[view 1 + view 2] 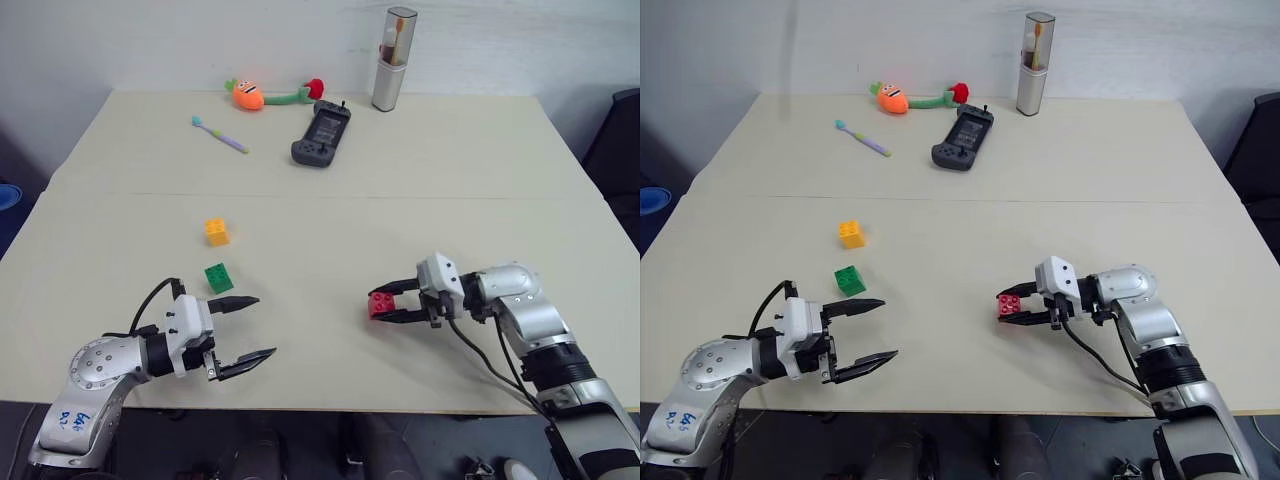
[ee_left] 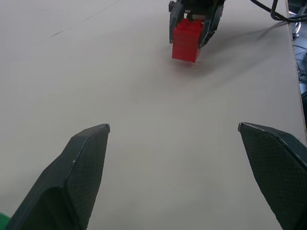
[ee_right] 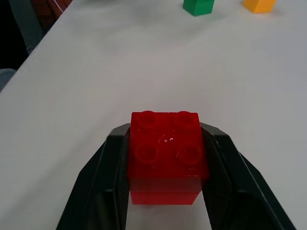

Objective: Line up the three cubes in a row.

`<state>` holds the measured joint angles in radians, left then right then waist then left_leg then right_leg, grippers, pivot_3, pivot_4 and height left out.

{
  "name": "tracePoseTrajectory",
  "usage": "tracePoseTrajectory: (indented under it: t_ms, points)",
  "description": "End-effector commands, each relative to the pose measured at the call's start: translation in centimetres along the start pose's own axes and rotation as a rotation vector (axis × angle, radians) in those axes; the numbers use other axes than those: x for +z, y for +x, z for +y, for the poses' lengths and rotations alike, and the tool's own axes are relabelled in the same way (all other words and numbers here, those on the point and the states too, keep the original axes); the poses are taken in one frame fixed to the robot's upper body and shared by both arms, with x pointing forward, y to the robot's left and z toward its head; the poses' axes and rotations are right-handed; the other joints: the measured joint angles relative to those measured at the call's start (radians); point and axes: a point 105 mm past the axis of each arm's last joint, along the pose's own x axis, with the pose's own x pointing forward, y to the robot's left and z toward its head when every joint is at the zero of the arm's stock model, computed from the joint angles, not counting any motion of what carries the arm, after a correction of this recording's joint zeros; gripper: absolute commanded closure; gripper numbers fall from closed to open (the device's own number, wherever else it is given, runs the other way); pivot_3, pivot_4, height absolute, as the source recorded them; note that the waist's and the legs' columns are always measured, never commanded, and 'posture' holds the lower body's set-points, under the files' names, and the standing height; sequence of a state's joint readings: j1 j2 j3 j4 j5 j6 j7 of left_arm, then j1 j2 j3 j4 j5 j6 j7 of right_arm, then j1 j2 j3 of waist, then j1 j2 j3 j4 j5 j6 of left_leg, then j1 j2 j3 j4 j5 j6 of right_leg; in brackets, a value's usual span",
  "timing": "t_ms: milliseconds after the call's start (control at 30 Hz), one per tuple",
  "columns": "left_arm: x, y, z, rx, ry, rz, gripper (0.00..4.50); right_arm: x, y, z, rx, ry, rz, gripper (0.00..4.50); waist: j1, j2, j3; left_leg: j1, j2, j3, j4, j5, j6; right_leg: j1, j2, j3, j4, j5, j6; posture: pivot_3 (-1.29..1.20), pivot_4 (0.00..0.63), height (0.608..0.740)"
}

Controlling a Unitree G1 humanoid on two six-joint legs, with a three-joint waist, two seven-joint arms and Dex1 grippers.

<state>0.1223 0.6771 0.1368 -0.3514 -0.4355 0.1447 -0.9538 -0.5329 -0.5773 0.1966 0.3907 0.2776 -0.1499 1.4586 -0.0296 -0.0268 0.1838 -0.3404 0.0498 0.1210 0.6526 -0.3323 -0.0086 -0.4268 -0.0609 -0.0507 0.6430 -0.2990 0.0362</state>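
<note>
Right gripper [image 1: 385, 303], seen from the head cameras, is clamped on the red cube [image 1: 380, 304] near the front edge of the worktop [image 1: 420, 190], a little right of its middle, with both black fingers pressed on opposite sides of the block. It points toward the left edge, where the other two cubes sit well apart from it: the green cube [image 1: 218, 277] toward the front left, and the yellow-orange cube [image 1: 216, 231] just behind that, further from the front edge. Those two form a short line running front to back, so the red one probably belongs at one end of that line. Left gripper [image 1: 248, 327] hovers just in front of the green cube with its fingers spread wide and nothing between them; it is the nearer arm to that pair

From the left wrist camera, the red cube [image 2: 186, 40] lies straight ahead across bare worktop, pinched by the other arm's fingers

From the right wrist camera, the red cube [image 3: 165, 155] sits studs up between the fingers; being square, it has no long axis. Green cube [image 3: 198, 6] and yellow-orange cube [image 3: 259, 5] lie ahead, side by side
</note>
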Motion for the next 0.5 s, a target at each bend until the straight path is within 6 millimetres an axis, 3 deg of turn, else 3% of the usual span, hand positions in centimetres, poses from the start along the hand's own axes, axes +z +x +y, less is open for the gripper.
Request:
tracePoseTrajectory:
  t_ms: [33, 133, 167, 267, 400, 500]
  points:
    - [1.2, -0.3, -0.1, -0.004, 0.038, -0.015, 0.0, -0.1, -0.3, -0.2, 0.024, -0.051, 0.025, 3.0, 0.0, 0.0, 0.0, 0.0, 0.0, 0.0, 0.0, 0.001, -0.002, 0.0, 0.0, 0.0, 0.0, 0.0, 0.0, 0.0, 0.15, 0.74]
    - [1.1, -0.7, 0.1, 0.005, 0.042, -0.002, 0.0, 0.0, -0.3, -0.2, 0.026, -0.048, 0.023, 3.0, 0.0, 0.0, 0.0, 0.0, 0.0, 0.0, 0.0, 0.001, -0.002, 0.0, 0.0, 0.0, 0.0, 0.0, 0.0, 0.0, 0.15, 0.74]
    - [1.0, -0.8, 0.2, 0.008, 0.044, 0.002, 0.0, 0.1, -0.3, -0.2, 0.028, -0.052, 0.019, 2.28, 0.0, 0.0, 0.0, 0.0, 0.0, 0.0, 0.0, 0.001, -0.002, 0.0, 0.0, 0.0, 0.0, 0.0, 0.0, 0.0, 0.15, 0.74]
    - [0.8, -1.4, 0.6, 0.037, 0.044, 0.018, 0.0, 1.7, -0.5, -0.2, -0.001, -0.088, -0.039, 1.44, 0.0, 0.0, 0.0, 0.0, 0.0, 0.0, 0.0, 0.001, -0.002, 0.0, 0.0, 0.0, 0.0, 0.0, 0.0, 0.0, 0.15, 0.74]
    - [-0.3, -4.0, 1.0, 0.145, 0.013, 0.067, 0.0, 5.2, -2.1, -0.3, -0.105, -0.21, -0.122, 0.1, -0.005, 0.001, 0.001, 0.0, 0.001, 0.0, -0.002, 0.001, -0.003, -0.001, 0.0, 0.0, 0.0, 0.0, -0.001, 0.0, 0.15, 0.74]
    - [-1.6, -7.4, 1.3, 0.294, -0.038, 0.113, 0.0, 6.8, -3.5, 0.3, -0.181, -0.208, -0.169, 0.04, -0.002, 0.001, 0.001, 0.0, 0.001, 0.0, -0.002, 0.0, -0.002, -0.001, 0.0, 0.0, 0.0, 0.0, -0.001, 0.0, 0.15, 0.74]
